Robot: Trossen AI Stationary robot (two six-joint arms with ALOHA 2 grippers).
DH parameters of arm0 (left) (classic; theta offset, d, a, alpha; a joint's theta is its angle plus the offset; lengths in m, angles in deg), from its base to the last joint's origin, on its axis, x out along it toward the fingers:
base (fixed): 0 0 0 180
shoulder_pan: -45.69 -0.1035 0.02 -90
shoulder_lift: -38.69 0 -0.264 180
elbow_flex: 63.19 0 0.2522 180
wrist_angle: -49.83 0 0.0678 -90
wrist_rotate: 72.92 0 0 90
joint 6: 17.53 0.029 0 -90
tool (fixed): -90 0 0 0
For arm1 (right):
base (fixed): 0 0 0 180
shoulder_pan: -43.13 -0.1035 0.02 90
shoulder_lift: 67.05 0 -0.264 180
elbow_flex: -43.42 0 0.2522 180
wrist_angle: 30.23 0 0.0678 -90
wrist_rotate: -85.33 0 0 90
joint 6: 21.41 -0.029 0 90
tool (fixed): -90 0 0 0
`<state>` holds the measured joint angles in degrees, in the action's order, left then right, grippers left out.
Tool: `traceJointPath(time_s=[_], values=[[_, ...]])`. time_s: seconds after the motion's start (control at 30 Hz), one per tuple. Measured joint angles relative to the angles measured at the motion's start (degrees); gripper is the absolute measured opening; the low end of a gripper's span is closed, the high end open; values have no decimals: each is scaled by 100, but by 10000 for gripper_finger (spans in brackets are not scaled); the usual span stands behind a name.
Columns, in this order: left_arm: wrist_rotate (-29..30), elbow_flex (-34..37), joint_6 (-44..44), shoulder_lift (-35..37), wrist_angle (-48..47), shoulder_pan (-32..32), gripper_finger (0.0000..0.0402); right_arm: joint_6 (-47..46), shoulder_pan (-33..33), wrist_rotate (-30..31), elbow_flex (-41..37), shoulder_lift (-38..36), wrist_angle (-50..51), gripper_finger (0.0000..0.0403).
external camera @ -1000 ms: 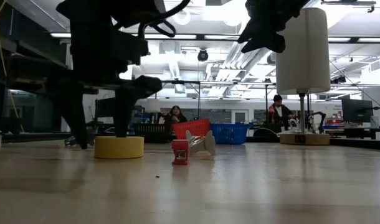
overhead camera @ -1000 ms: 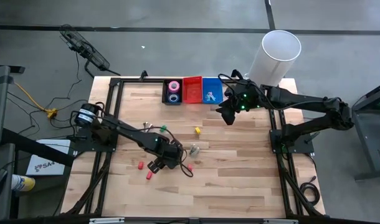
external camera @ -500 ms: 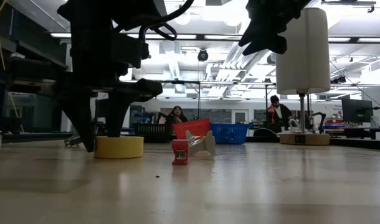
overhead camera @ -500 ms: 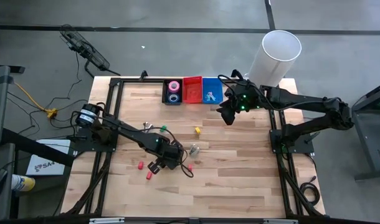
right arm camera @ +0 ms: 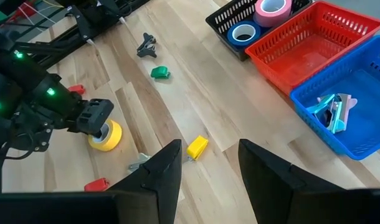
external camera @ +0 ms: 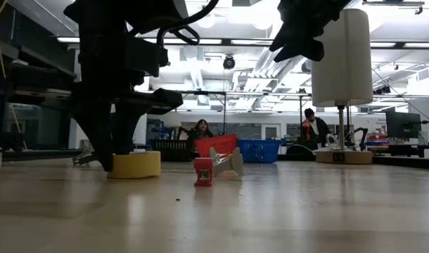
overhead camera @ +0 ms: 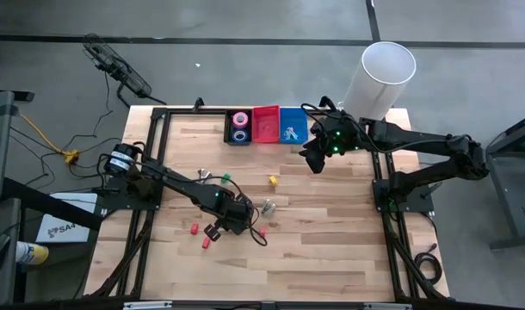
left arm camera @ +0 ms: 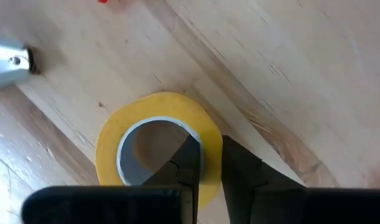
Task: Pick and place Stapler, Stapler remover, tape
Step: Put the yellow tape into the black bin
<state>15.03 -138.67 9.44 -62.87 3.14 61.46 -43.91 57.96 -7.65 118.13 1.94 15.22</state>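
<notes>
One finger inside the yellow tape (left arm camera: 157, 146), one outside, so left gripper (left arm camera: 205, 163) pinching just the wall, well short of the black basket (overhead camera: 227, 127). Could easily twist loose on lifting. Right gripper (right arm camera: 209, 163) half open, empty, beside the blue basket (overhead camera: 293, 126).

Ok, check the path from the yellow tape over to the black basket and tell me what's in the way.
The left tool is shut on the yellow tape. Toward the black basket, a green piece and a dark clip lie on the table near that line. Both are low; carried above them, nothing visible blocks it.
</notes>
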Motion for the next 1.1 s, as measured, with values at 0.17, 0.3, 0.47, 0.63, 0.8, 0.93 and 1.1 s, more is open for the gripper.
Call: traceJointPath(time_s=[0.17,0.3,0.47,0.63,0.8,0.93,1.1], values=[[-7,-4,-851,1,2,-2,33,-2,0,-48,0,0,0,149],[-64,-5,-1391,85,-17,-6,33,-2,0,-46,0,0,0,149],[-24,-22,-2269,284,-12,-225,33,-2,0,-47,1,0,0,149],[-8,-24,-3182,550,4,-609,33,-2,0,-46,2,0,0,149],[-12,-26,-4082,852,-4,-1064,33,11,0,-46,2,0,0,149],[-34,-26,-4791,1075,18,-1433,33,44,5,-46,2,0,0,149],[-32,-26,-5313,1267,25,-1898,33,328,74,212,4,0,-6,149]])
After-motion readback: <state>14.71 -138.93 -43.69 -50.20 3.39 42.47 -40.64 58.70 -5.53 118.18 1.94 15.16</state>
